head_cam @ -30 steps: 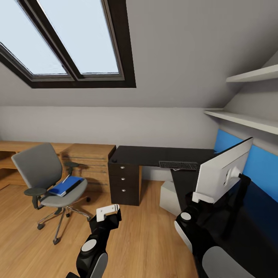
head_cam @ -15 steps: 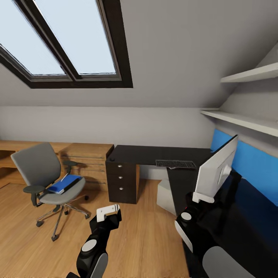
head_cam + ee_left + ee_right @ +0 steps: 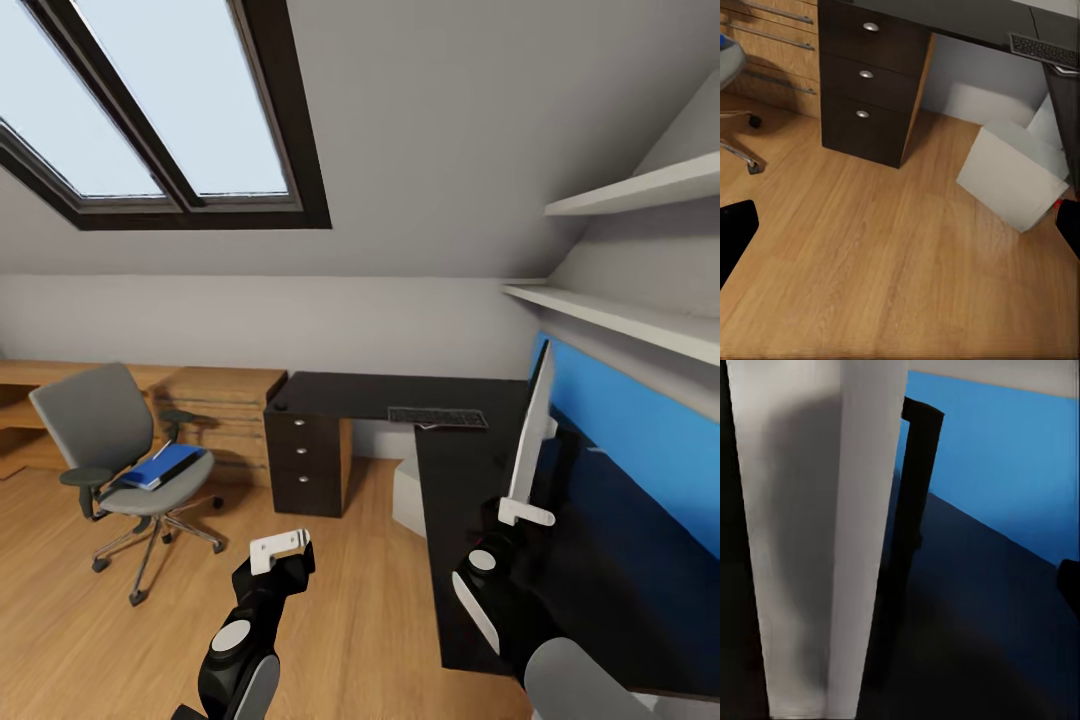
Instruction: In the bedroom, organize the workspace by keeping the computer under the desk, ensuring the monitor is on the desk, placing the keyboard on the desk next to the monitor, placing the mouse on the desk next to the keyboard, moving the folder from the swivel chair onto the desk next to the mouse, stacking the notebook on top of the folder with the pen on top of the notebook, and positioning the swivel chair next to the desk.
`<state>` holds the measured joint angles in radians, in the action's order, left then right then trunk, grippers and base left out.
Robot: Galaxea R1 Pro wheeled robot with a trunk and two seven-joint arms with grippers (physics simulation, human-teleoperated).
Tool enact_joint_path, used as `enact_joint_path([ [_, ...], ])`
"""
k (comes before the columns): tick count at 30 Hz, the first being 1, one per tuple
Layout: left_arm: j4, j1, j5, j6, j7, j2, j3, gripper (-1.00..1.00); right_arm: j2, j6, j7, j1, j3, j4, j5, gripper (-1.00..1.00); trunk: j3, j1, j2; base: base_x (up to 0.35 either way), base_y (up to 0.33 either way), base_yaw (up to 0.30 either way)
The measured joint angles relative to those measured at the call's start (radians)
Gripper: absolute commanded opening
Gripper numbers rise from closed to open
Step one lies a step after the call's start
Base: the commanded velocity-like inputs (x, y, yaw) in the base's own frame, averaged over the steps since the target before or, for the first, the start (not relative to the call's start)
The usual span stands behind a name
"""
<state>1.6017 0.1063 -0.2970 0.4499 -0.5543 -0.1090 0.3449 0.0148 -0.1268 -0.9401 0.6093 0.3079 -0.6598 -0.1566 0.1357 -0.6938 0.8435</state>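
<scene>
Monitor (image 3: 530, 440): stands upright on the right wing of the black tabletop (image 3: 460, 470), seen nearly edge-on in the head view, pale back toward the wall, thin black stand (image 3: 911, 510) behind it, blue wall panel (image 3: 640, 440) to its right.
Right pincer (image 3: 524, 514): sits at the near lower corner of the monitor; its white tip is against the panel's edge. In the right wrist view the pale back of the screen (image 3: 810, 532) lies directly ahead, very close. Whether the fingers are clamped on the panel or merely touching it cannot be told.
Left pincer (image 3: 280, 548): hangs over the wood floor (image 3: 350, 620), well left of the tabletop, holding nothing; in the left wrist view its dark fingertips (image 3: 735, 232) appear at opposite sides, spread wide apart.
Keyboard (image 3: 437, 417): lies flat on the far part of the tabletop, well beyond the right pincer and left of the monitor's far end.
Computer (image 3: 407, 495): light grey case on the floor beneath the tabletop, right of the three-drawer pedestal (image 3: 305, 462); in the left wrist view it (image 3: 1009, 176) leans tilted.
Swivel chair (image 3: 120, 455): stands at the far left, well apart from the tabletop, in front of a light wood cabinet (image 3: 225, 410).
Folder (image 3: 162, 465): bright blue, lying on the chair's seat, far from both pincers.
</scene>
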Motion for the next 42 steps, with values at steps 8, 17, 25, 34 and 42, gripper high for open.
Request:
enact_joint_path([
  [8, 0.000, 0.000, 0.000, -0.001, 0.000, 0.000, 0.000, 1.00, 0.001, -0.002, 0.002, 0.000, 0.001, 0.000, 0.000, 1.00, 0.000, 0.000, 0.000, -0.213, -0.235, 0.000],
  [17, 0.000, 0.000, 0.000, -0.002, -0.001, 0.000, 0.000, 1.00, 0.002, -0.003, 0.005, 0.000, 0.002, 0.000, 0.003, 1.00, 0.000, 0.000, 0.000, -0.018, -0.326, 0.000],
  [25, 0.000, 0.000, 0.000, -0.001, -0.002, 0.000, -0.001, 1.00, 0.003, -0.005, 0.007, 0.000, 0.004, 0.000, 0.004, 1.00, 0.000, 0.000, 0.000, 0.000, -0.054, 0.000],
  [34, 0.000, 0.000, -0.001, -0.001, -0.001, 0.000, -0.001, 1.00, 0.004, -0.005, 0.007, 0.000, 0.009, 0.000, 0.003, 1.00, 0.000, 0.000, 0.000, -0.117, -0.001, 0.000],
  [42, 0.000, 0.000, -0.001, 0.000, 0.000, 0.000, -0.001, 1.00, 0.006, -0.007, 0.007, 0.000, 0.014, 0.000, 0.002, 1.00, 0.000, 0.000, 0.000, -0.315, 0.000, 0.000],
])
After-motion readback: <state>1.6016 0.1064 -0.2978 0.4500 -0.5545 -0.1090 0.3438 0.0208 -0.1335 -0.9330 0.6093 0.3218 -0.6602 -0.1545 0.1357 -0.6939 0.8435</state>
